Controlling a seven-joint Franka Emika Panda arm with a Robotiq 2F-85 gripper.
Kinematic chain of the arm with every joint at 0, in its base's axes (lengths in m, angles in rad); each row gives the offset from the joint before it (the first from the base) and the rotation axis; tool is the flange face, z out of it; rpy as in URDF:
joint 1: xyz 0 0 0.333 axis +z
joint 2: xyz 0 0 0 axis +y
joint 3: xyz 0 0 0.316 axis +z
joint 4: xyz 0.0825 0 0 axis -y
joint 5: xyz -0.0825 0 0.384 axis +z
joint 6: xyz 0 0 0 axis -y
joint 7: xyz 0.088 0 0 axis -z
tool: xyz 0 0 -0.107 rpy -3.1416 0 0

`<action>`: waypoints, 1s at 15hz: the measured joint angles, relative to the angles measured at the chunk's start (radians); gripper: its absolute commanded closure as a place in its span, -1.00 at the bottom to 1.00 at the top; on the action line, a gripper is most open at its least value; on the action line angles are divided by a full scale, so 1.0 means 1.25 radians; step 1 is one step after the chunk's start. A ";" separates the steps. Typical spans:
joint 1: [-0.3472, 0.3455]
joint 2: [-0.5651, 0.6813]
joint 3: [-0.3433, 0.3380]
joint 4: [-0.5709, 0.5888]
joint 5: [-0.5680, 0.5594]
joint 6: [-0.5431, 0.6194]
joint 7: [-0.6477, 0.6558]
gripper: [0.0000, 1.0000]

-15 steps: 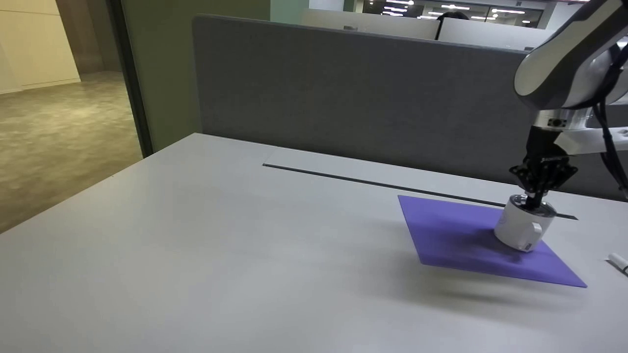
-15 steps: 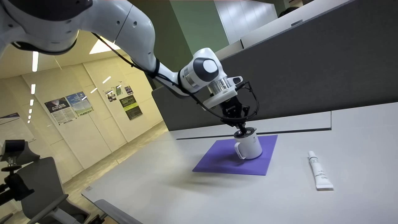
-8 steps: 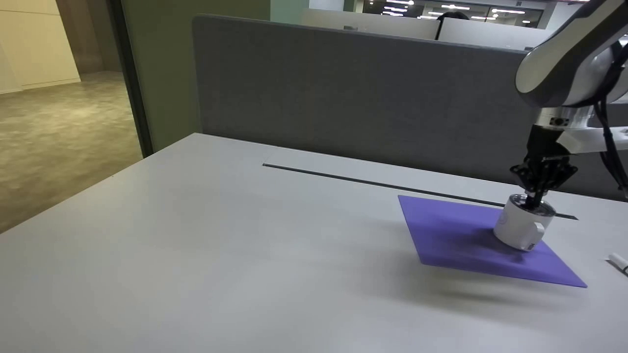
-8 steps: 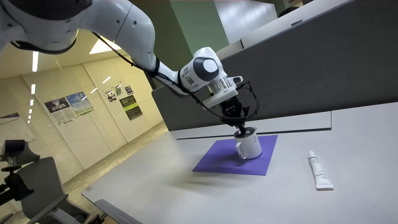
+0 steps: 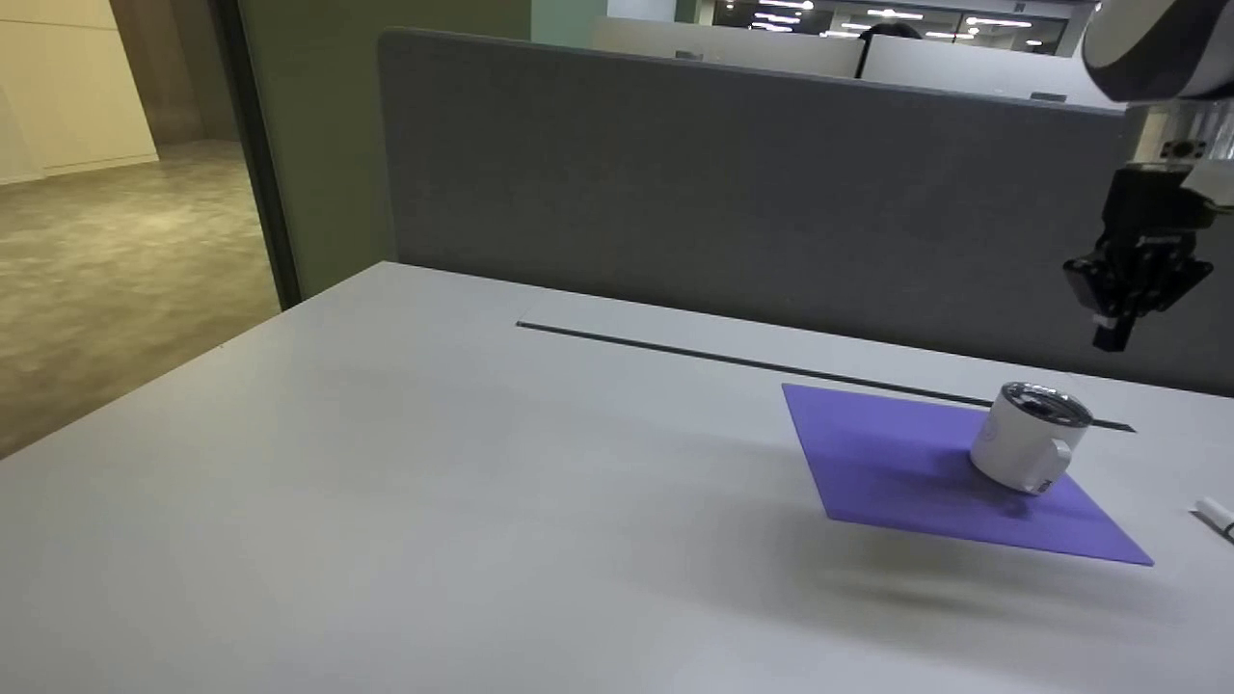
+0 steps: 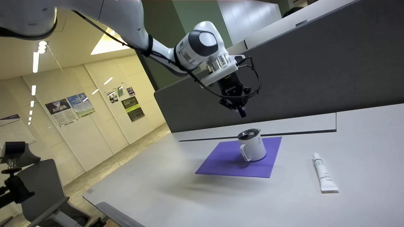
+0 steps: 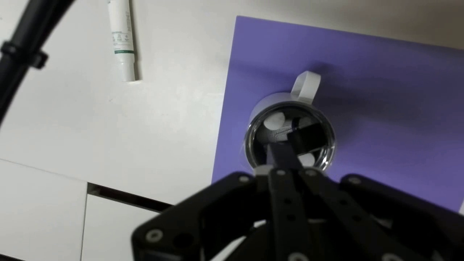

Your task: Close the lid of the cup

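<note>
The white arm [image 6: 127, 19] is up higher than half a second ago. Then, its black fingers [image 6: 242, 112] are down at the lid [image 6: 248, 134]; now they hang above it, not touching. The fingers are pressed together, with nothing in them. The cup [image 6: 255, 149] stays in the same spot: it stands upright on the purple mat [image 6: 217, 162], with the see-through lid sitting on top.

In an exterior view, going left to right, the white tabletop [image 6: 151, 183] carries the mat and cup, then a white tube [image 6: 324, 175]. In the room, a dark gray chair [image 6: 41, 183] is at the left, then posters [image 6: 80, 105] on a pale wall [image 6: 104, 138], then a big gray screen [image 6: 315, 78] along the back of the tabletop.
</note>
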 measured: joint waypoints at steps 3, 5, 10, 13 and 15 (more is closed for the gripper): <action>-0.006 -0.036 0.001 0.000 0.014 -0.047 -0.021 -0.07; -0.007 -0.049 0.001 0.000 0.016 -0.060 -0.022 -0.35; -0.008 -0.057 0.000 0.000 0.016 -0.062 -0.022 -0.97; -0.009 -0.063 0.000 0.000 0.016 -0.063 -0.022 -0.92; -0.009 -0.069 -0.001 0.000 0.015 -0.080 -0.022 -1.00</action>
